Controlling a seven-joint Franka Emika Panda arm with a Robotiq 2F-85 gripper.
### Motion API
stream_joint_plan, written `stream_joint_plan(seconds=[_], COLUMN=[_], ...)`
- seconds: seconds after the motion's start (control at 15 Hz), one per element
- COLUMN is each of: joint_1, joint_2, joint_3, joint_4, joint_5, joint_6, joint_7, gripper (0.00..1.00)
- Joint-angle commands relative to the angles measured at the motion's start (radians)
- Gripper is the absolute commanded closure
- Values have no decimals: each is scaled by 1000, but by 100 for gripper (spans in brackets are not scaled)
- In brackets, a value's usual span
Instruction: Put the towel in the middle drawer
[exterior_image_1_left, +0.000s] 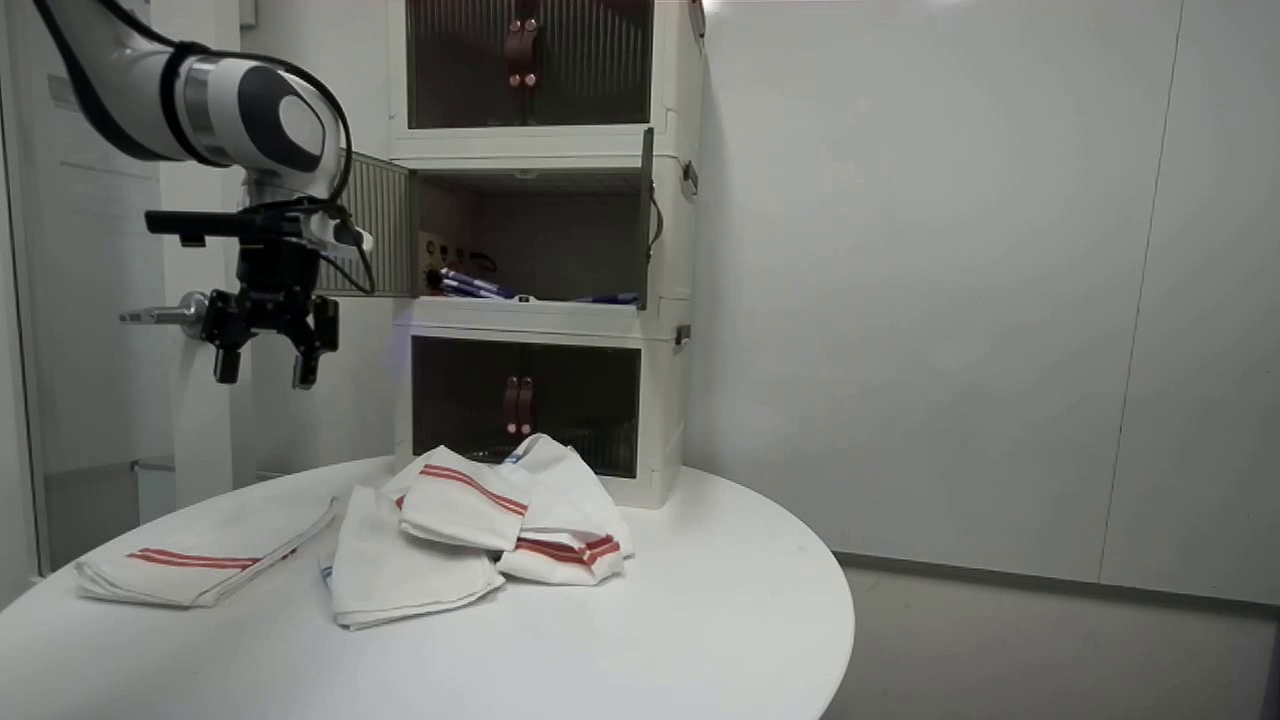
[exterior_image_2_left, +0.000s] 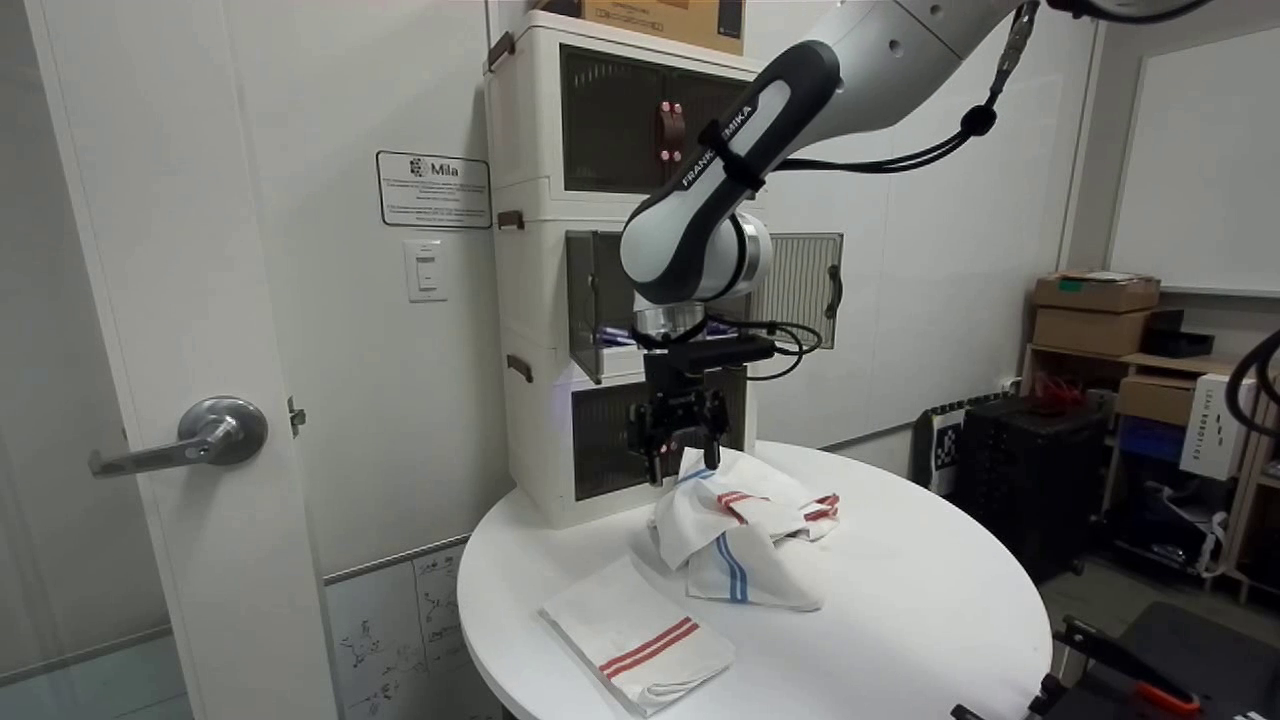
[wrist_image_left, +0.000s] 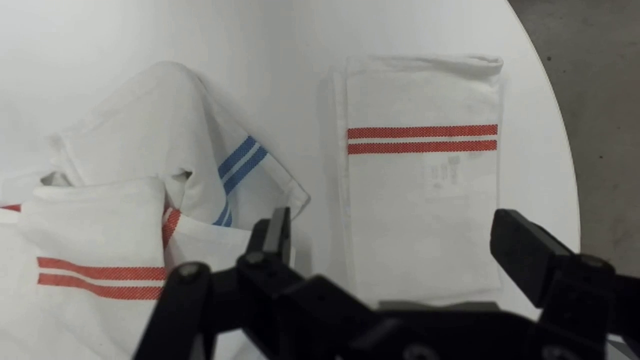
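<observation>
Tall cabinet (exterior_image_1_left: 545, 318), round surface (exterior_image_1_left: 720, 610), and a wide-spread, unloaded hand (exterior_image_1_left: 265, 378).
Off to the hand's side, the middle drawer (exterior_image_1_left: 570, 235) is a compartment with both doors (exterior_image_1_left: 390, 230) swung out. Crumpled towels (exterior_image_1_left: 460, 515) sit lower, to one side; the folded towel (wrist_image_left: 425, 215), likely the one meant, lies beneath the hand, framed between the fingers (wrist_image_left: 525, 250) in the wrist view. An off-centre descent could bunch it, or a shallow pinch lift only its top layer and let the fold come undone. A dangling corner could then snag a door or drag the pen-like items (exterior_image_1_left: 475, 287) out.
</observation>
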Motion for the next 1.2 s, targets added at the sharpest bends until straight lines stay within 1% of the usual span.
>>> stream_joint_plan(seconds=[0.0,0.07,0.2,0.27,0.33,0.4,0.53,0.67,0.8,0.93,1.13], joint_1=[-2,9,15,29,44,74,120,171,209,238,277], joint_2=[-2,15,61,91,117,139,188,234,272,306,348], joint_3=[3,0,17,21,23,15,4,-19,-41,-65,-122], joint_4=[-2,5,19,24,23,10,10,11,16,21,25], joint_5=[28,17,32,25,13,-25,-55,-83,-93,-92,-90], joint_6=[-7,-13,-8,12,47,113,194,276,330,370,421], joint_7=[-27,-3,-23,-6,11,46,83,149,205,250,326], gripper=[0,0,0,0,0,0,0,0,0,0,0])
